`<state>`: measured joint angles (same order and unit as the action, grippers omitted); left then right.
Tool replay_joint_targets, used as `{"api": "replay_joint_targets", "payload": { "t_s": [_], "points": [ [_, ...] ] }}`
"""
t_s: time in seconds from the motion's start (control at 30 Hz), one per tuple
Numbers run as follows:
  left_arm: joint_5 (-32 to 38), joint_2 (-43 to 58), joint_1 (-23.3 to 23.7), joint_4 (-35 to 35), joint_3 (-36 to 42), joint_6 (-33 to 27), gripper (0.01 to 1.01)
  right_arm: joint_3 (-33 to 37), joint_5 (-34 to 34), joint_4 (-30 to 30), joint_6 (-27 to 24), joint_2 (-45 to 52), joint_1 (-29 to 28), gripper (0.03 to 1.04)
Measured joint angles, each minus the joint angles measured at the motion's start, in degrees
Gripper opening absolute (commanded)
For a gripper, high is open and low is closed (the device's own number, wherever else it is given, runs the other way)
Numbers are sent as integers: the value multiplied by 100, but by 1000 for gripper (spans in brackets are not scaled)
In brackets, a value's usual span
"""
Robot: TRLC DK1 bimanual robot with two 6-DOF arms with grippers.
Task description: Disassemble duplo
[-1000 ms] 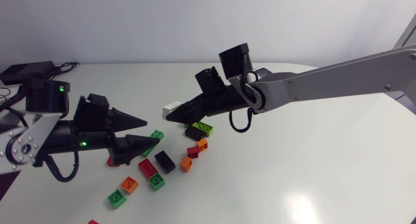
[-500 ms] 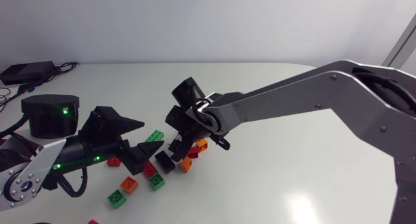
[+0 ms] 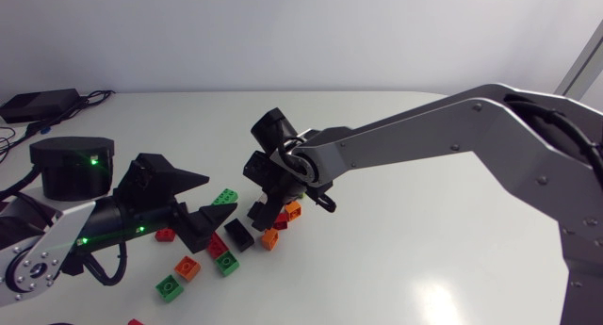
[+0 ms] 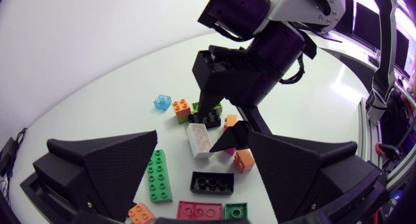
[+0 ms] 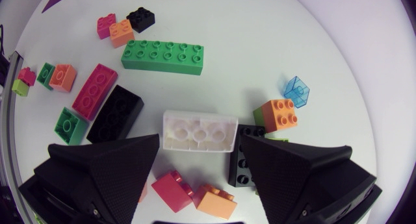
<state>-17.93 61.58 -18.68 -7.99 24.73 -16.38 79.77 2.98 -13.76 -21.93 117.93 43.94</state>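
Loose duplo bricks lie scattered mid-table. A white brick (image 5: 199, 132) lies flat on the table between the spread fingers of my right gripper (image 5: 201, 137), which points down at a slant over the pile (image 3: 268, 210); in the head view this brick is hidden. Beside it are a black brick (image 5: 247, 156), an orange brick (image 5: 280, 115) and a clear blue one (image 5: 296, 89). My left gripper (image 3: 215, 198) hovers open and holding nothing just left of the pile, near the long green brick (image 3: 224, 197). The left wrist view shows the white brick (image 4: 199, 139) ahead of that gripper.
More bricks lie around: a black one (image 3: 238, 234), red (image 3: 214, 242), green (image 3: 226, 262), orange (image 3: 187, 268) and another green (image 3: 169, 287) toward the front left. A black box with cables (image 3: 38, 104) sits at the back left corner.
My right arm swung down from holding the white brick in the air to the pile, and its fingers have spread off the brick. My left gripper turned slightly in place.
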Motion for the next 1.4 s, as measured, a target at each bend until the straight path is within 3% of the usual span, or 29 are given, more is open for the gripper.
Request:
{"api": "replay_joint_targets", "payload": {
  "t_s": [0.37,0.47,0.57,0.7,0.77,0.97,1.1,1.2,1.3,1.4],
  "points": [
    [0,0,33,0,0,2,974,0,-4,83,2,0,-7,993],
    [0,-4,166,0,0,114,979,-173,-24,721,26,-105,-48,993],
    [4,-70,442,-2,0,264,975,-800,-199,1751,70,-656,-140,993],
    [20,-258,649,-111,0,302,977,-1648,-975,3093,74,-1779,-293,993],
    [20,-330,798,-264,-2,330,979,-1827,-1451,3307,-44,-2269,-343,993],
    [-179,-448,1606,-525,-140,160,985,-2632,-1668,3003,9,-3740,-907,993],
    [-1355,-708,2981,-415,-295,-59,985,-3792,-1517,2918,28,-5023,-1777,993],
    [-1674,-960,3748,-319,-459,-122,985,-4358,-1235,2509,116,-5858,-2463,993],
    [-1694,-1397,3912,-260,-918,-203,985,-4806,-957,2310,341,-6581,-2916,993],
    [-629,-2221,3390,-31,-1394,-212,985,-5381,-1010,2310,769,-7143,-2977,993]
  ]
}}
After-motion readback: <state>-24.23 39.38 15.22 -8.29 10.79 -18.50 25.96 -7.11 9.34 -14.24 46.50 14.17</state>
